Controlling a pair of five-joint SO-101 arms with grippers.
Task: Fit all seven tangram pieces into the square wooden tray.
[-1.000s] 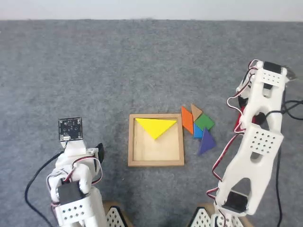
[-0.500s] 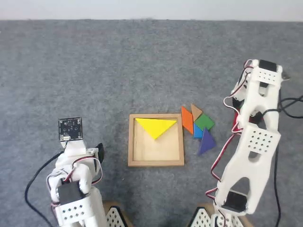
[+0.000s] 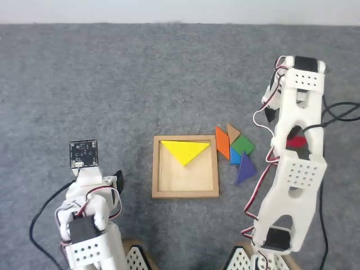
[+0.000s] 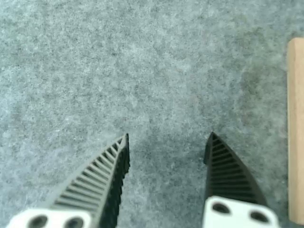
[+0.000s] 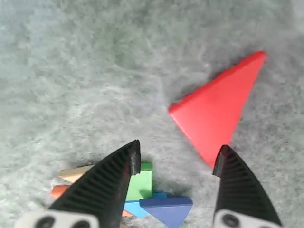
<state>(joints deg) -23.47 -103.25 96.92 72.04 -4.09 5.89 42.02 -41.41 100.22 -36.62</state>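
Grey carpet surface (image 3: 112, 73), pale wall (image 3: 180, 10) behind, left end effector (image 4: 168, 137) released, right end effector (image 5: 179, 145) released

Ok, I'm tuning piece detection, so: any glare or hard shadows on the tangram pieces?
High view: even light, no glare on the yellow triangle or the tray; the right arm covers most of the red triangle. Right wrist view: only a soft shadow along the red triangle's edge.

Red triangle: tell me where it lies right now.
High view: the red triangle lies right of the loose pieces, under the right arm, just beyond the open right gripper.
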